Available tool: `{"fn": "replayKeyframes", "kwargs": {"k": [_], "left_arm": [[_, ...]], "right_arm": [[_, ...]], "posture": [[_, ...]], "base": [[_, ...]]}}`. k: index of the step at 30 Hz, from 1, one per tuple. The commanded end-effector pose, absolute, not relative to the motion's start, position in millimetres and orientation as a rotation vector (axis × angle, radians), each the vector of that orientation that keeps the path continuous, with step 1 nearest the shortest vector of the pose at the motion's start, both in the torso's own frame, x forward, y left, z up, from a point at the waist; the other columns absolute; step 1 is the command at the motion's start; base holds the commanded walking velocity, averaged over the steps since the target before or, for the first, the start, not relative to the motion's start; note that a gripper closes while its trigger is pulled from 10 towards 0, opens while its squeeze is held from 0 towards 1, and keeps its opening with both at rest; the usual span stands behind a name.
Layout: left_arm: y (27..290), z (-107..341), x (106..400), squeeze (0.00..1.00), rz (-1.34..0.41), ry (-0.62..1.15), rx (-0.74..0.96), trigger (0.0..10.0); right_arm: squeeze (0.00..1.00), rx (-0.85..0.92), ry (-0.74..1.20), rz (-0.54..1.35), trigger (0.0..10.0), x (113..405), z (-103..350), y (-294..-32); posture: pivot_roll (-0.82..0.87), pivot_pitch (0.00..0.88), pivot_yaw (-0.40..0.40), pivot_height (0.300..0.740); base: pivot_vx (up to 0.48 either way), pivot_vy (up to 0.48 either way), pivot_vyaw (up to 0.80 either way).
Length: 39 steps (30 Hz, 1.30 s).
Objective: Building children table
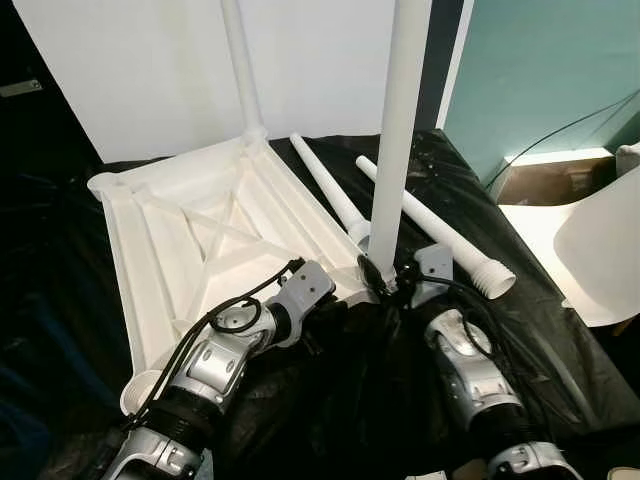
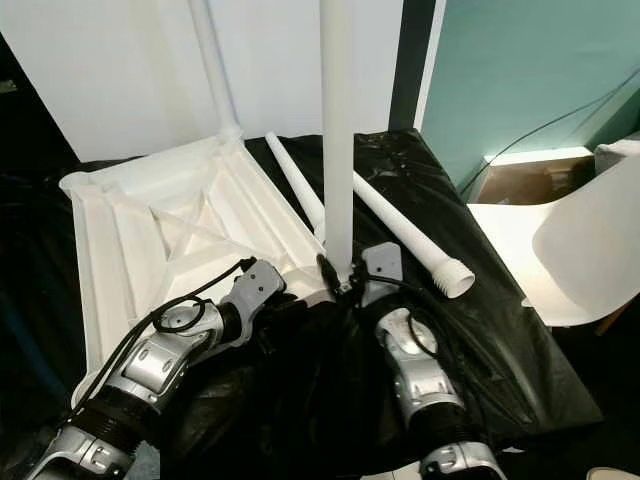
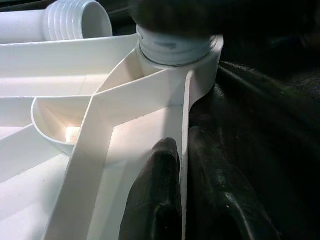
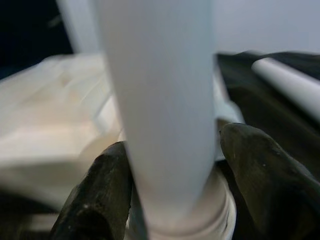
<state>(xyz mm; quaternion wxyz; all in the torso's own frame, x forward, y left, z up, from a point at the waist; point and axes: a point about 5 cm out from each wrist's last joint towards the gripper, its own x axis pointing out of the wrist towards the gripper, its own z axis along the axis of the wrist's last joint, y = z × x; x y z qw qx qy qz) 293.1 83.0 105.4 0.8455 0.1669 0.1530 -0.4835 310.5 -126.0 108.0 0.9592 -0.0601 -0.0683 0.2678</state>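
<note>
R gripper (image 4: 172,190) clamps upright leg (image 1: 400,130) base; L gripper (image 3: 182,175) pinches tabletop (image 1: 200,230) rim.

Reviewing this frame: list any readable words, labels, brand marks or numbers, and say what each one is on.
None can be read.
The upturned white tabletop, the upright leg held by the right tool, and the two loose legs on the black sheet are plain white, with no print showing.
The left tool, clamped on the tabletop's rim, bears no marking.
The cardboard box shows no legible label.
</note>
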Motion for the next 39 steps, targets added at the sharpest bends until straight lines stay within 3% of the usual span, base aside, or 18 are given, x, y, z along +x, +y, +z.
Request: {"fn": "replayKeyframes", "kwargs": {"k": [1, 10, 11, 13, 14, 23, 24, 27, 28, 33, 34, 36, 37, 39], "left_arm": [[97.0, 72.0, 280.3, 0.0, -1.01, 0.513, 0.336, 10.0], [97.9, 73.1, 279.8, 0.0, -1.013, 0.517, 0.343, 10.0], [97.1, 73.8, 281.2, 0.0, -1.012, 0.513, 0.343, 10.0], [97.0, 74.1, 281.7, 0.0, -1.01, 0.511, 0.342, 10.0], [96.7, 74.3, 282.2, 0.0, -1.008, 0.51, 0.341, 10.0], [96.8, 74.2, 280.6, 0.0, -1.009, 0.511, 0.338, 10.0], [97.7, 74.0, 280.2, 0.0, -1.008, 0.513, 0.339, 10.0], [98.2, 73.9, 279.9, 0.0, -1.007, 0.514, 0.339, 10.0], [98.7, 74.0, 279.5, 0.0, -1.007, 0.515, 0.338, 10.0], [98.6, 73.2, 277.9, 0.0, -1.01, 0.519, 0.335, 10.0], [98.8, 73.3, 277.9, 0.0, -1.011, 0.52, 0.334, 10.0], [99.2, 73.4, 277.8, 0.0, -1.012, 0.52, 0.334, 10.0], [98.9, 73.1, 278.0, 0.0, -1.013, 0.521, 0.335, 10.0], [98.3, 73.0, 278.5, 0.0, -1.014, 0.521, 0.336, 10.0]], "right_arm": [[0.0, -0.121, -0.147, 0.587, 10.0, 313.7, 112.9, -121.8], [0.0, -0.237, -0.082, 0.755, 10.0, 326.7, 123.0, -140.0], [0.0, -0.267, -0.07, 0.823, 4.5, 323.9, 122.0, -140.0], [0.0, -0.27, -0.067, 0.843, 4.5, 322.8, 121.6, -139.4], [0.0, -0.261, -0.066, 0.866, 0.0, 321.3, 121.7, -138.5], [0.0, -0.144, -0.067, 0.774, 0.0, 308.3, 107.4, -123.7], [0.0, -0.1, -0.082, 0.653, 0.0, 308.5, 104.7, -121.3], [0.0, -0.079, -0.087, 0.594, 0.0, 308.6, 103.7, -120.7], [0.0, -0.051, -0.114, 0.467, 0.0, 308.0, 104.0, -122.5], [0.0, -0.072, -0.118, 0.282, 0.0, 303.6, 99.5, -130.3], [0.0, -0.083, -0.114, 0.297, 10.0, 303.5, 99.9, -129.5], [0.0, -0.091, -0.113, 0.313, 10.0, 303.4, 101.0, -128.3], [1.0, -0.083, -0.123, 0.351, 10.0, 304.2, 103.7, -128.2], [1.0, -0.082, -0.129, 0.383, 10.0, 305.6, 106.2, -128.8]], "posture": [[0.05, 0.0, 0.044, 0.74], [0.06, 0.0, 0.046, 0.74], [0.05, 0.0, 0.038, 0.74], [0.05, 0.0, 0.038, 0.74], [0.05, 0.0, 0.035, 0.74], [0.05, 0.0, 0.037, 0.74], [0.06, 0.0, 0.037, 0.74], [0.06, 0.0, 0.037, 0.74], [0.06, 0.0, 0.037, 0.74], [0.06, 0.0, 0.036, 0.74], [0.06, 0.0, 0.038, 0.74], [0.06, 0.0, 0.038, 0.74], [0.05, 0.0, 0.04, 0.74], [0.04, 0.0, 0.039, 0.74]], "base": [[0.0, 0.0, 0.0], [0.0, 0.0, 0.0], [0.0, 0.0, 0.0], [0.0, 0.0, 0.0], [0.0, 0.0, 0.0], [0.0, 0.0, 0.0], [0.0, 0.0, 0.0], [0.0, 0.0, 0.0], [0.0, 0.0, 0.0], [0.0, 0.0, 0.0], [0.0, 0.0, 0.0], [0.0, 0.0, 0.0], [0.0, 0.0, 0.0], [0.0, 0.0, 0.0]]}}
